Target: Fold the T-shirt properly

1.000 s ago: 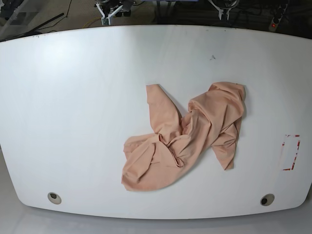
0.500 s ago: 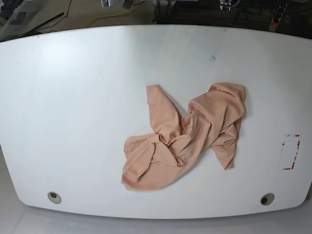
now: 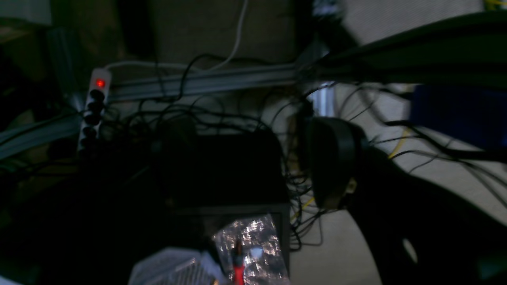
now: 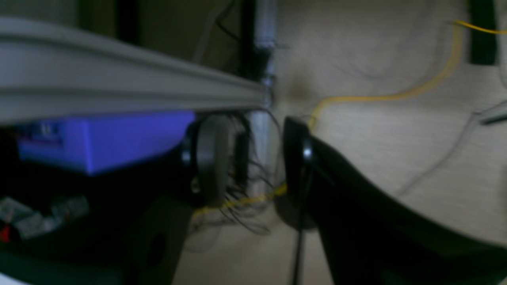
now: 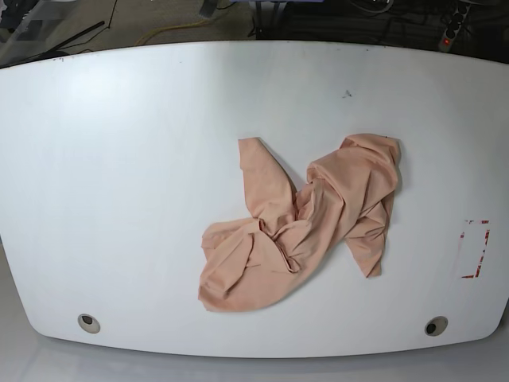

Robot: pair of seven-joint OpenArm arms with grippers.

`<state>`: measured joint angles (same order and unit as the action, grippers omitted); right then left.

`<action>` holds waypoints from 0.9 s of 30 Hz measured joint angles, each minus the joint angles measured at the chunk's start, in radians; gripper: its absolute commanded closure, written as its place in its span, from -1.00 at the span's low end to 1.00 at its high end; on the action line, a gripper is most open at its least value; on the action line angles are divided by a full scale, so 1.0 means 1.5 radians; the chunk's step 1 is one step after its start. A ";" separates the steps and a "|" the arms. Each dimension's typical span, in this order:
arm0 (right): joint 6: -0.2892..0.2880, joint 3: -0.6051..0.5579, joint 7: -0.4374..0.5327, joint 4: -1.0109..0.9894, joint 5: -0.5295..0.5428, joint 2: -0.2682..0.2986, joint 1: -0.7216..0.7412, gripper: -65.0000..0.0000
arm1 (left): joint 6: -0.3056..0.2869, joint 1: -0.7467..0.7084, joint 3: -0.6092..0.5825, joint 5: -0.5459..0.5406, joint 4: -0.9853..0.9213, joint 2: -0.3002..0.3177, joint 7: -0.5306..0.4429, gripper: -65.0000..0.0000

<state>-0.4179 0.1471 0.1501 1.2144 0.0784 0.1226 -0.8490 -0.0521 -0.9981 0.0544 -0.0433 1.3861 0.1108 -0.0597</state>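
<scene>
Both jaws sets look spread and empty in dim, blurred wrist views; T-shirt (image 5: 306,227) lies crumpled.

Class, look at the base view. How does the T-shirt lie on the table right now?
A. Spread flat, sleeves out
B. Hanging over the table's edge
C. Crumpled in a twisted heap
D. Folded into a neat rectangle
C: the T-shirt lies bunched and twisted in wrinkled lobes, wholly on the white table, with no arm touching it.
</scene>
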 measured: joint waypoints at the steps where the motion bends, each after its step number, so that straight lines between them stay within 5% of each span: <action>1: 0.002 0.005 -0.010 0.034 -0.001 0.000 -0.014 0.33 | 0.000 -0.016 0.009 -0.001 0.026 -0.002 -0.003 -0.26; 14: 0.000 0.059 -0.149 0.382 -0.001 -0.002 -0.138 0.33 | -0.003 -0.173 0.049 -0.001 0.320 0.000 0.004 -0.26; 23: -0.006 0.056 -0.178 0.522 0.004 -0.005 -0.132 0.33 | 0.003 -0.168 0.068 -0.001 0.401 0.001 -0.005 -0.27; 27: -0.003 0.054 -0.194 0.522 0.063 -0.005 -0.077 0.33 | 0.000 -0.112 0.067 -0.001 0.399 -0.001 0.009 -0.28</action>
<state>-0.4229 0.2279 -0.1413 1.9980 0.1722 0.1158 -0.9646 -0.0521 -1.1664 0.1543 -0.0448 1.9842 0.1097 -0.0463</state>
